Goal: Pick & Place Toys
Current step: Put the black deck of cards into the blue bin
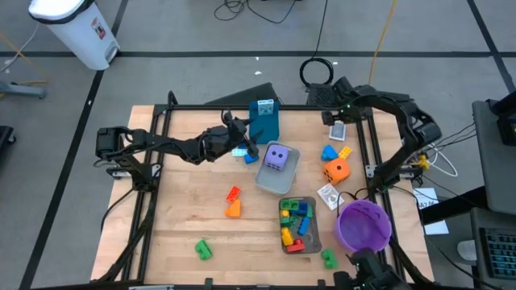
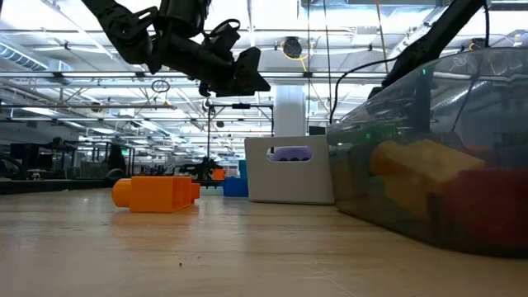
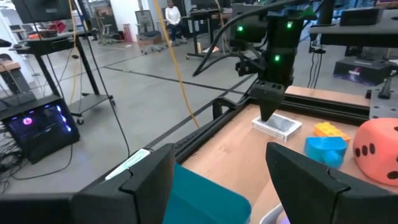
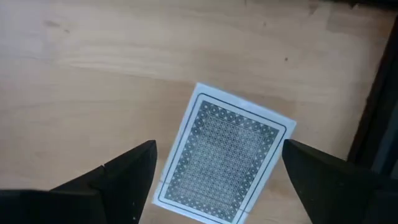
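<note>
My right gripper (image 4: 214, 155) points down, open, just above a patterned card pack (image 4: 225, 155) at the table's far right; its fingers stand on either side of the pack and apart from it. Beside the pack lie a blue brick (image 1: 328, 153), a yellow brick (image 1: 345, 151) and the orange die (image 1: 337, 170). The purple die (image 1: 276, 158) sits in a grey tray (image 1: 288, 179). My left gripper (image 1: 244, 145) hangs open and level above the table, next to a teal box (image 1: 264, 119). A light blue brick (image 1: 239, 152) shows just beside it, and nothing is between its fingers (image 3: 149, 180).
A second grey tray (image 1: 313, 232) with several bricks and a purple bowl (image 1: 364, 224) stand at the near right. Loose red (image 1: 233, 192), orange (image 1: 233, 209) and green (image 1: 202, 250) bricks lie on the near middle. Another card pack (image 1: 328, 196) lies by the bowl.
</note>
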You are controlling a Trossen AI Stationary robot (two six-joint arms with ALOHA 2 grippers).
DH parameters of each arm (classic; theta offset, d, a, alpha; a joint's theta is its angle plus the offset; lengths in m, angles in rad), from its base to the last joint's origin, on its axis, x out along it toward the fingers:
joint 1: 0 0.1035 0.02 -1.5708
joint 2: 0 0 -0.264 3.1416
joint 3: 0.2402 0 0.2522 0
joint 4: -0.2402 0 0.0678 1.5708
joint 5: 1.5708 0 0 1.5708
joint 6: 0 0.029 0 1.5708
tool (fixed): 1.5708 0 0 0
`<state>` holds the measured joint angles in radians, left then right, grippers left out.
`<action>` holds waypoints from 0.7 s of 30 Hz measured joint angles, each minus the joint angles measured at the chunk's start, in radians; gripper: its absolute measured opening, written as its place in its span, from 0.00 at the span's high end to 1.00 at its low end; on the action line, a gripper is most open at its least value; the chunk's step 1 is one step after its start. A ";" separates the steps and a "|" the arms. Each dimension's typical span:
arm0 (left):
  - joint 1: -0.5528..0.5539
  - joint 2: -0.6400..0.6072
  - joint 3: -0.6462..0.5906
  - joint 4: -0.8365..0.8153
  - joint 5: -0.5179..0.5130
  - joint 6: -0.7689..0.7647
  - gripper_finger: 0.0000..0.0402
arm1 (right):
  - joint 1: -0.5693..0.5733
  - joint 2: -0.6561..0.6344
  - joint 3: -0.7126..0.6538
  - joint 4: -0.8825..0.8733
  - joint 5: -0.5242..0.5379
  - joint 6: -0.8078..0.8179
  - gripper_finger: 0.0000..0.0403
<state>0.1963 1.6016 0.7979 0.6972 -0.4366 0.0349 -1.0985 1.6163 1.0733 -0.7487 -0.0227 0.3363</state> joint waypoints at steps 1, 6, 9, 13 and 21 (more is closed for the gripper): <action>0.000 0.000 0.000 -0.002 0.000 0.000 0.36 | 0.000 0.007 0.000 0.000 0.000 0.007 0.16; 0.000 0.000 0.000 -0.034 0.000 0.000 0.36 | 0.000 0.040 0.000 -0.013 -0.003 0.042 0.16; 0.000 0.000 0.000 -0.047 0.000 -0.014 0.36 | 0.000 0.054 0.000 -0.018 0.001 0.043 0.16; 0.000 0.000 0.000 -0.052 0.000 -0.020 0.36 | 0.003 0.062 0.000 -0.011 0.023 0.055 0.16; -0.001 0.000 0.000 -0.052 0.000 -0.022 0.36 | 0.008 0.060 -0.011 0.001 0.037 0.097 0.16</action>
<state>0.1956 1.6016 0.7975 0.6449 -0.4362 0.0128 -1.0905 1.6768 1.0622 -0.7475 0.0143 0.4335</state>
